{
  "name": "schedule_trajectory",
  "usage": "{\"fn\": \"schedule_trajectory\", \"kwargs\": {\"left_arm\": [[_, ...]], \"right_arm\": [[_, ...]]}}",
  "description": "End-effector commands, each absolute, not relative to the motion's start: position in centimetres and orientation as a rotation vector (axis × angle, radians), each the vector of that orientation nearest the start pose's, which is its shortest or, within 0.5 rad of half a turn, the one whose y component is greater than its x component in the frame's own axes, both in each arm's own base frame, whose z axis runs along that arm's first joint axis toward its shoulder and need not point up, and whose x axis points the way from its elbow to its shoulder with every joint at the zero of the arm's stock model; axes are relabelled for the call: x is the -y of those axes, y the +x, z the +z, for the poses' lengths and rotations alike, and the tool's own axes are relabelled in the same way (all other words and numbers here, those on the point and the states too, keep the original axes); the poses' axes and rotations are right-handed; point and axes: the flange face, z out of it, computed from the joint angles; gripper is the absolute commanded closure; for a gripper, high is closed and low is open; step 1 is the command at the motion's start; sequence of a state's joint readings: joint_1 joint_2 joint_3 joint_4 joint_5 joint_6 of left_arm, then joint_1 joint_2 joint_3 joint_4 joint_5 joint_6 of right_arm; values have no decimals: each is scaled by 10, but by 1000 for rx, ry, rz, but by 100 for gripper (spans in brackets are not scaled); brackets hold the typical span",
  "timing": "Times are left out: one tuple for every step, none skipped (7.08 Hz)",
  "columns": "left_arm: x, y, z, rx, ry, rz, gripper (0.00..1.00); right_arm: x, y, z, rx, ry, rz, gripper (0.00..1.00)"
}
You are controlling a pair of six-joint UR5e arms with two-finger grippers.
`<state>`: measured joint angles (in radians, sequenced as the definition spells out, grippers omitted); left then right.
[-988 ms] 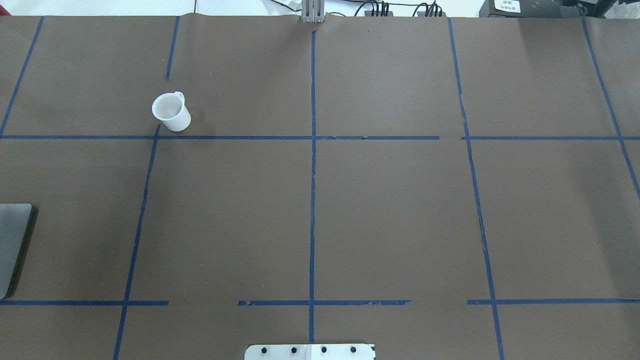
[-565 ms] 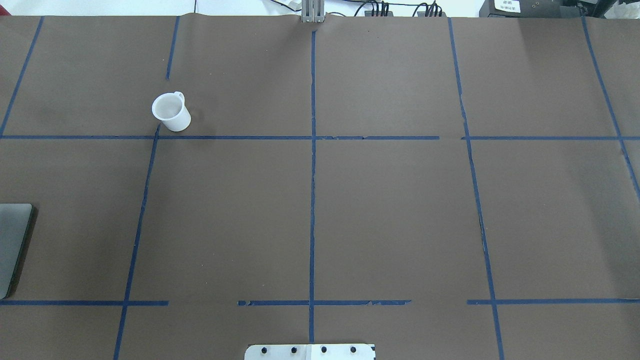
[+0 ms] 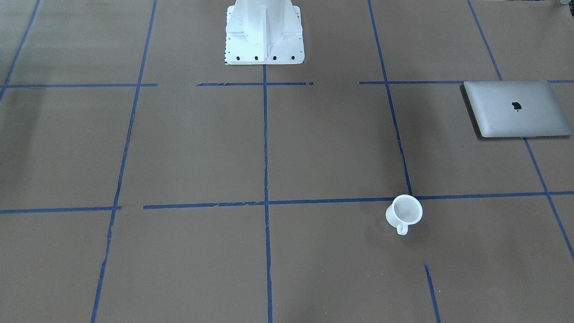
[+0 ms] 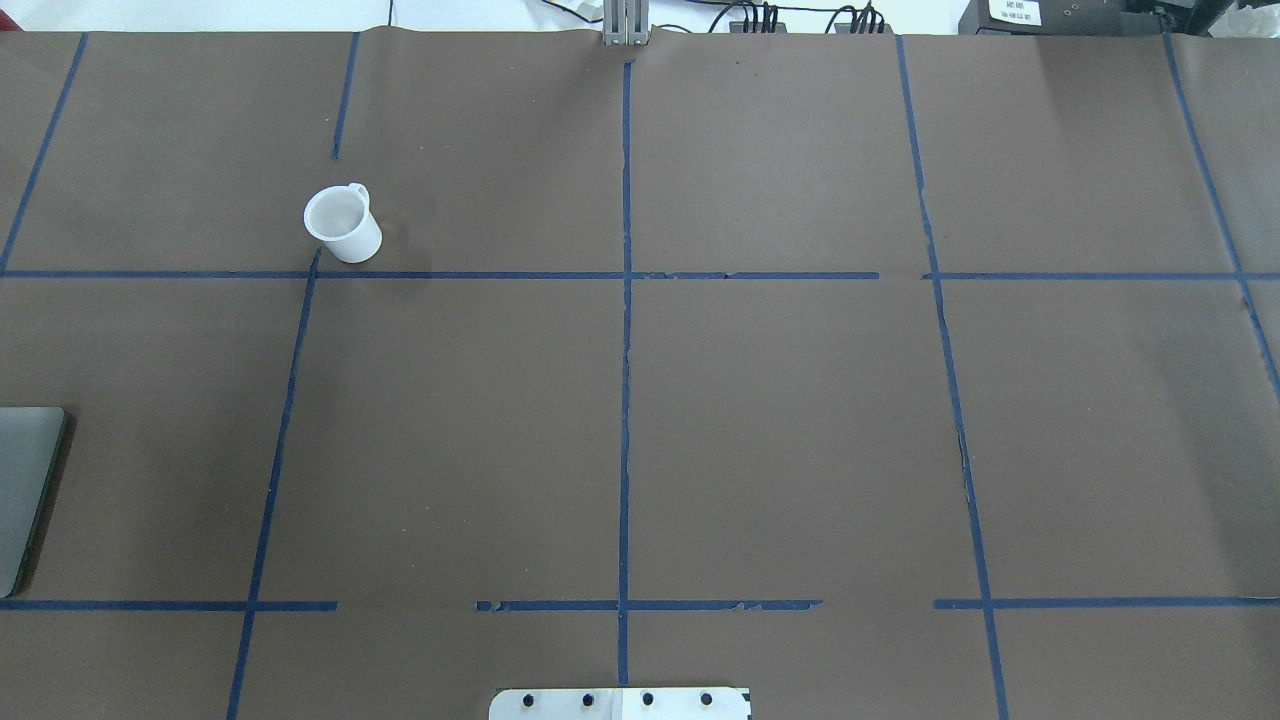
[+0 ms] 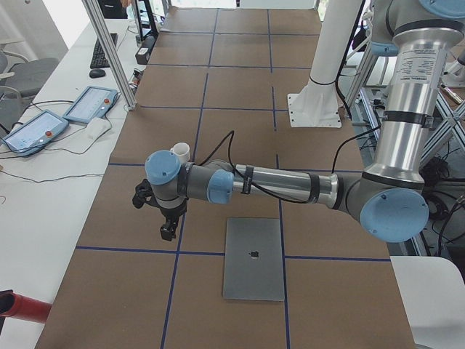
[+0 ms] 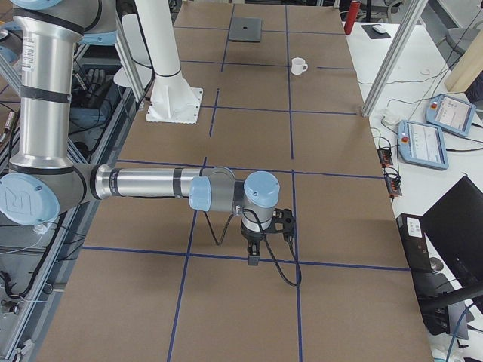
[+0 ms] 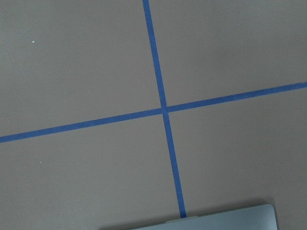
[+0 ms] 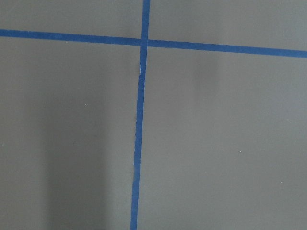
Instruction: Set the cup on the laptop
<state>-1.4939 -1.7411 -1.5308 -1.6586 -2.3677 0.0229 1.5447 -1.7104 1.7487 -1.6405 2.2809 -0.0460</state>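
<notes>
The small white cup (image 4: 342, 225) stands upright on the brown table cover, far left of centre, handle pointing away from the robot; it also shows in the front view (image 3: 403, 213) and the right view (image 6: 299, 65). The silver-grey laptop (image 3: 515, 109) lies shut and flat at the table's left end, cut off by the overhead view's edge (image 4: 25, 490). In the left view, my left gripper (image 5: 166, 231) hangs between the cup (image 5: 182, 150) and the laptop (image 5: 253, 259), touching neither; I cannot tell if it is open. My right gripper (image 6: 253, 259) hangs over the table's far right part; its state cannot be told.
Blue tape lines (image 4: 625, 330) cross the cover in a grid. The white robot base (image 3: 263, 33) stands at the near middle edge. Teach pendants (image 5: 43, 123) and cables lie on the side bench beyond the table, with an aluminium post (image 5: 109, 51) at its edge.
</notes>
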Motion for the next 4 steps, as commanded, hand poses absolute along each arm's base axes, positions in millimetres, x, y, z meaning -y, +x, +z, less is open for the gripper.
{"fn": "schedule_trajectory", "kwargs": {"left_arm": [[639, 72, 505, -836, 181, 179, 1], [669, 110, 463, -857, 163, 137, 1], [671, 177, 435, -873, 123, 159, 2], [675, 216, 420, -881, 91, 161, 4]], "right_arm": [[432, 57, 647, 709, -22, -58, 0], [432, 57, 646, 711, -21, -59, 0], [432, 57, 646, 711, -21, -59, 0], [432, 57, 647, 711, -22, -58, 0]]}}
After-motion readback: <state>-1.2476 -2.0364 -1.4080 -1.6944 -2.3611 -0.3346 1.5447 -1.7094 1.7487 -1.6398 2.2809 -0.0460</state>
